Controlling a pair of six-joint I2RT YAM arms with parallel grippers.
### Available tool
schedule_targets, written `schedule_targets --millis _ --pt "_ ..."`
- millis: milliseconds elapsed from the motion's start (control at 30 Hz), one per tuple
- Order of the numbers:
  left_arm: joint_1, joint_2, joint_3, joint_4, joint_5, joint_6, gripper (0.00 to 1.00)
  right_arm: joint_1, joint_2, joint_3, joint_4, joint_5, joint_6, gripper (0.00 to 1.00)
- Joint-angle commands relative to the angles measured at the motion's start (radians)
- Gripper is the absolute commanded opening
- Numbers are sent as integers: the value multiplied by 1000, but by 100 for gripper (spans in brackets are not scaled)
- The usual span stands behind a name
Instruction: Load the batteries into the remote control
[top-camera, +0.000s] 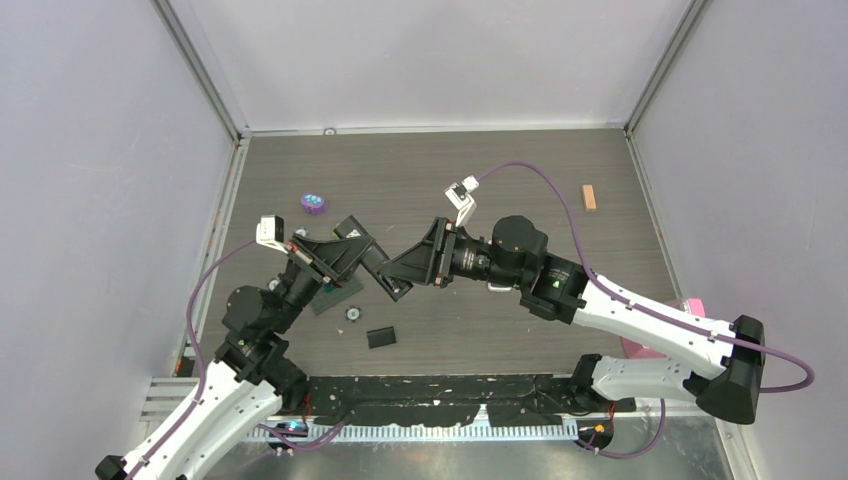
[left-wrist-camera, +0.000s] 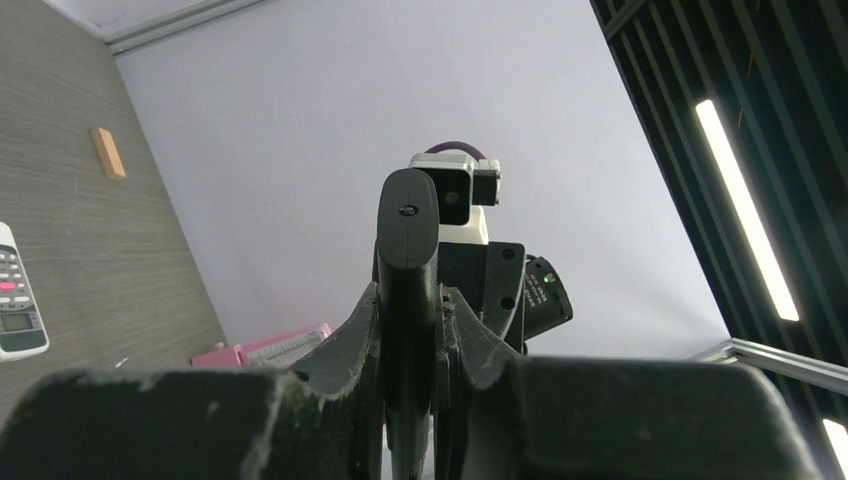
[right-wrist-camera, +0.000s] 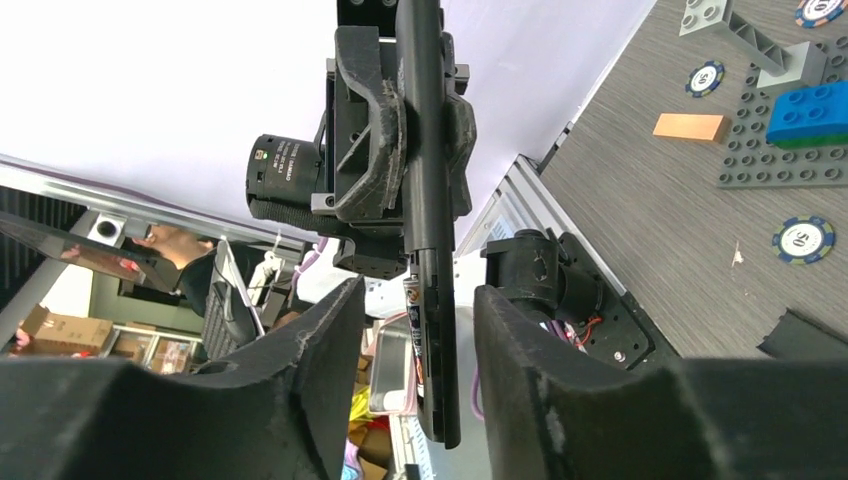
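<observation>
currently the black remote control (left-wrist-camera: 408, 250) is held up off the table (top-camera: 450, 170), roughly mid-scene, b/w the two arms. it is pinched by the left gripper (top-camera: 345, 252), whose fingers (left-wrist-camera: 350, 340) are pressed against both flat faces, w/ the remote's rounded end sticking out past them away from the right arm. the right gripper (right-wrist-camera: 418, 300) is seen spread, its fingers (right-wrist-camera: 320, 360) straddling the remote's other end w/ a gap on each side, so nothing is gripped by it. a pale labelled strip is seen at the remote's edge b/w those fingers; whether it's a battery can't be told, and no loose batteries can be made out on the table.

a small black panel (top-camera: 381, 338) is laid flat on the table just near of the grippers, w/ a poker chip (top-camera: 352, 314) just left of and beyond it. a grey lego baseplate (right-wrist-camera: 780, 165) is partly hidden below the left gripper, w/ a blue brick (right-wrist-camera: 812, 108) set on it and an orange tile (right-wrist-camera: 690, 127) just beside it. a wooden block (top-camera: 589, 197) is found at far right, well apart. a white remote (left-wrist-camera: 15, 295) is laid face up on the table.
</observation>
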Motion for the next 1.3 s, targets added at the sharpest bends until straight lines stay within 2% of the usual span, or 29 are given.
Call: schedule_targets --millis 0,100,400,667,933,1000,1067,1167,1267 --pt "2 2 6 78 7 19 0 -5 -19 17 3 -1 1 46" --pt "2 2 9 81 8 20 0 -6 -19 12 2 -4 9 39" --pt "2 12 11 98 13 17 0 -7 4 17 -10 -25 -10 26" --pt "2 39 25 136 20 13 0 -5 38 24 -43 -62 -30 21" --pt "3 37 20 133 21 20 0 -5 25 38 -72 -29 -33 22" --pt "2 33 14 129 20 21 0 -5 18 47 -79 -16 -33 24" --pt "3 27 10 125 18 25 0 -7 9 52 -79 -5 -32 31" --pt "3 18 6 112 16 38 0 -7 -11 56 -77 9 -28 53" --pt "2 7 1 91 11 54 0 -7 -28 58 -70 17 -34 67"
